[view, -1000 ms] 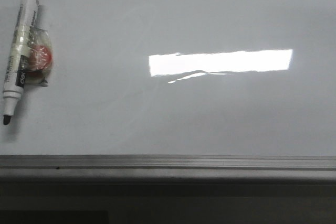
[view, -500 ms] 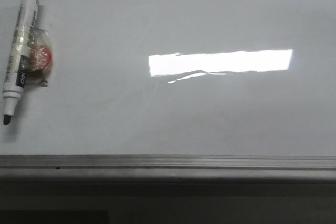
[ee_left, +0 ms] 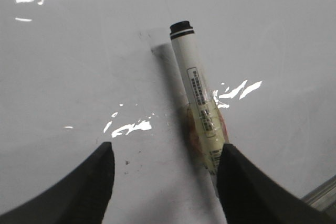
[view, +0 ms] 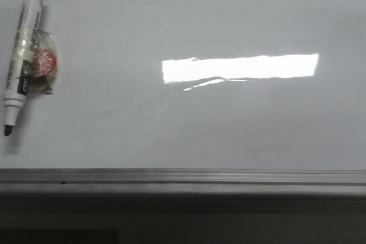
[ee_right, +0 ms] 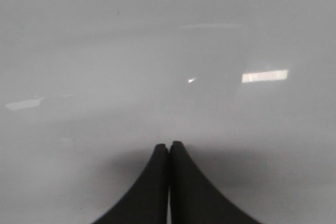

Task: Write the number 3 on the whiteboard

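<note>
Glossy and pale, the whiteboard (view: 229, 124) fills the front view, a bright light reflection at its middle and a grey frame strip (view: 183, 176) along its near edge. A marker (view: 22, 55) with a red lump taped to it lies uncapped at the board's far left. Left fingers (ee_left: 89, 182) stand wide apart over the marker's lower end without touching it; right fingers (ee_right: 157, 182) are pressed together above bare board.

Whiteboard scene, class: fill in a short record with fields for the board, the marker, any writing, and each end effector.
whiteboard: glossy, grey frame strip along its near edge
marker: lying flat at the board's left, uncapped, tip toward the frame, red-and-clear lump taped to its barrel
number 3: none visible
left end effector: open, above the marker, not gripping
right end effector: shut, empty, over bare board
</note>
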